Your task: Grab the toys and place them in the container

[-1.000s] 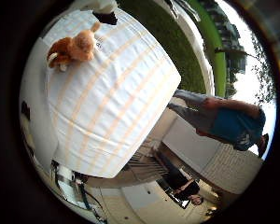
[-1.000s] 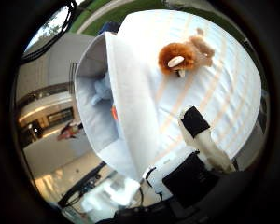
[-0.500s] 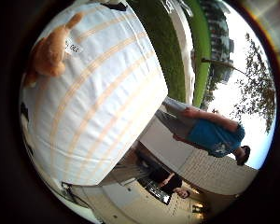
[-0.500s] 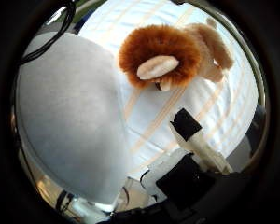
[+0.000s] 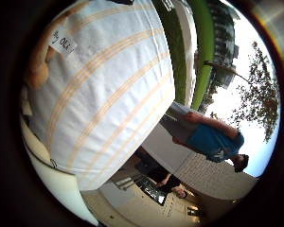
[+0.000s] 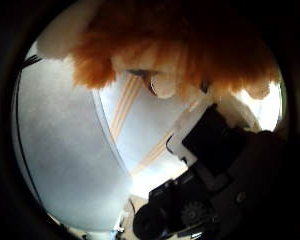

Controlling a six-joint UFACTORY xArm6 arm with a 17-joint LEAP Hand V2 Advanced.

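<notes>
A plush lion toy [image 6: 180, 55] with an orange mane and tan body fills much of the thumb side view, very close under my palm. It lies on a white cloth with orange stripes [image 5: 109, 94]. Its tan body [image 5: 38, 71] and a white tag show at the cloth's edge in the little finger side view. My right hand [image 6: 215, 165] shows as a black and white thumb standing straight beside the toy, not curled round it. The grey fabric container [image 6: 60, 150] stands right beside the toy, and only its wall shows.
The striped cloth covers a table whose edge drops off beyond the toy. A person in a blue shirt [image 5: 213, 142] stands beside the table on pavement. Grass [image 5: 199, 52] and trees lie further off.
The hand has come down onto the lion toy, which now fills the thumb side view. The container's wall looms closer. The thumb has swung further in, up to the toy.
</notes>
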